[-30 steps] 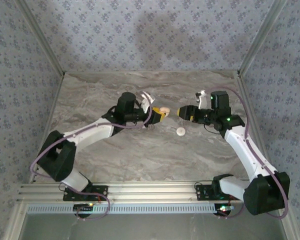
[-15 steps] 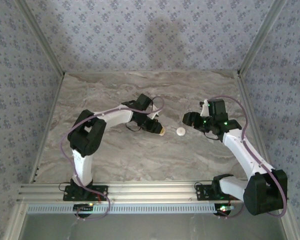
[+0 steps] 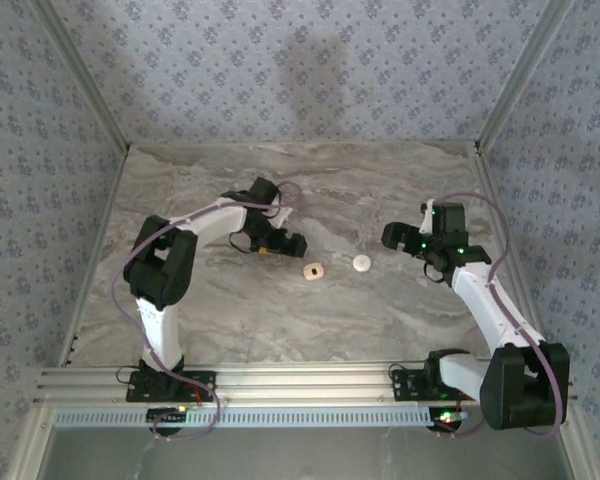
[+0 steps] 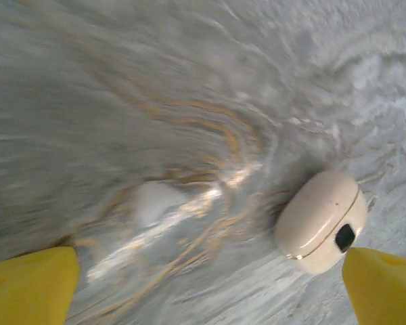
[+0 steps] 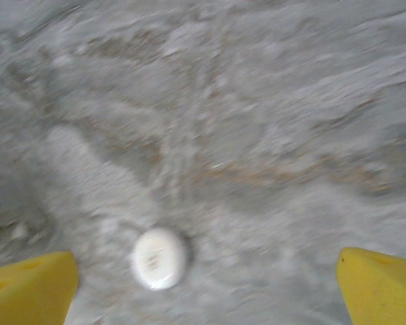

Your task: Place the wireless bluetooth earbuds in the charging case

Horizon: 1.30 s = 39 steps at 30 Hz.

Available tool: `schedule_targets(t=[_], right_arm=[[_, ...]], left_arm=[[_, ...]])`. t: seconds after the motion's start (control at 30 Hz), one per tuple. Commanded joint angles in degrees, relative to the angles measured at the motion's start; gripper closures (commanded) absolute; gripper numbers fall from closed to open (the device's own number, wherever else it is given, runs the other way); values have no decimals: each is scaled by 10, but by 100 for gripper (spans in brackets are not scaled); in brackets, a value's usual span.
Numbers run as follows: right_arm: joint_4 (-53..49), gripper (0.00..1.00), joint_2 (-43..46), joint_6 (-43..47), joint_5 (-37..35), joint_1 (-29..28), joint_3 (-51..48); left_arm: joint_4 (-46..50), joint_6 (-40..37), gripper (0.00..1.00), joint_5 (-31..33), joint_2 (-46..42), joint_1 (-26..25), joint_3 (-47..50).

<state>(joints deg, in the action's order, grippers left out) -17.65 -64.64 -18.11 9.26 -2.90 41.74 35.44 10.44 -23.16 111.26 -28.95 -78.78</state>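
Table: grey marble, tan-gold veining. Walls: blue-grey paper, small repeated floral print. Charging case: cream, thin gold seam, one black mark. Round puck, right of the case: plain white. Left gripper and right gripper: yellow pads. Arms: white links, black joints.

left hand spread wide | right hand spread wide | only left seemingly low

Case: cream charging case on marble tabletop, lower right; gold seam, dark spot at its lower end.
L gripper: yellow fingertips in both bottom corners, spread wide, nothing btwn.
Blur: whitish patch left of case, can't ID.
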Motion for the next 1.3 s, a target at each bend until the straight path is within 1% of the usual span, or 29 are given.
schedule_targets(t=[0.0,0.07,0.13,0.23,0.33,0.37,0.4,0.43,0.47,0.53,0.57,0.6,0.63,0.7,0.73,0.77,0.8,0.83,0.87,0.93,0.97,1.0,1.07,1.1,1.13,1.17,1.2,1.23,1.27], right_arm=[[93,0,6,81,-87,40,-40],[160,0,8,103,-104,62,-78],[232,0,3,113,-106,92,-117],[311,0,-15,113,-103,123,-158],[408,0,-51,112,-101,138,-198],[427,0,-61,109,-98,140,-202],[420,0,-70,115,-88,143,-191],[446,0,-82,129,-75,142,-190],[461,0,-90,134,-72,140,-190],[511,0,-117,142,-64,140,-188],[506,0,-132,138,-61,142,-177],[475,0,-146,140,-48,146,-153],[468,0,-156,145,-31,145,-141],[466,0,-158,155,-22,138,-138],[494,0,-153,148,-22,133,-150],[544,0,-153,135,-20,128,-170],[576,0,-159,139,-26,117,-184],[556,0,-169,147,-57,101,-173],[570,0,-188,157,-67,90,-168],[551,0,-212,182,-73,67,-144],[556,0,-215,187,-84,59,-146],[558,0,-208,187,-74,63,-151],[643,0,-228,192,-80,58,-189],[687,0,-241,193,-84,54,-204],[633,0,-226,194,-82,55,-190],[645,0,-230,193,-81,56,-192],[662,0,-234,192,-81,56,-197],[629,0,-225,192,-81,57,-190],[649,0,-231,192,-80,57,-195]], left_arm=[[11,-14,0,83,-84,36,19],[-18,-16,0,134,-134,60,49],[-70,-10,0,204,-202,87,100],[-144,0,0,310,-296,123,187],[-231,-39,0,405,-369,139,284],[-259,-55,0,436,-385,141,309],[-290,-72,0,469,-400,145,342],[-323,-83,0,493,-412,152,372],[-356,-88,0,504,-423,161,398],[-437,-67,0,514,-443,184,459],[-473,-61,0,500,-448,195,477],[-525,-63,0,486,-445,205,503],[-577,-69,0,480,-433,212,527],[-665,-85,0,478,-399,225,564],[-711,-88,0,473,-377,231,578],[-717,-95,0,465,-364,233,573],[-724,-103,0,443,-356,237,567],[-772,-111,0,430,-338,240,574],[-795,-96,0,423,-323,245,576],[-854,-96,0,397,-278,251,585],[-923,-100,0,391,-238,251,599],[-985,-108,0,402,-205,250,606],[-851,-83,0,397,-244,256,575],[-881,-75,0,400,-223,267,567],[-872,-62,0,378,-225,283,572],[-838,-53,1,373,-240,289,566],[-870,-58,0,375,-232,288,573],[-873,-59,0,375,-229,288,575],[-848,-56,0,373,-237,289,569]])
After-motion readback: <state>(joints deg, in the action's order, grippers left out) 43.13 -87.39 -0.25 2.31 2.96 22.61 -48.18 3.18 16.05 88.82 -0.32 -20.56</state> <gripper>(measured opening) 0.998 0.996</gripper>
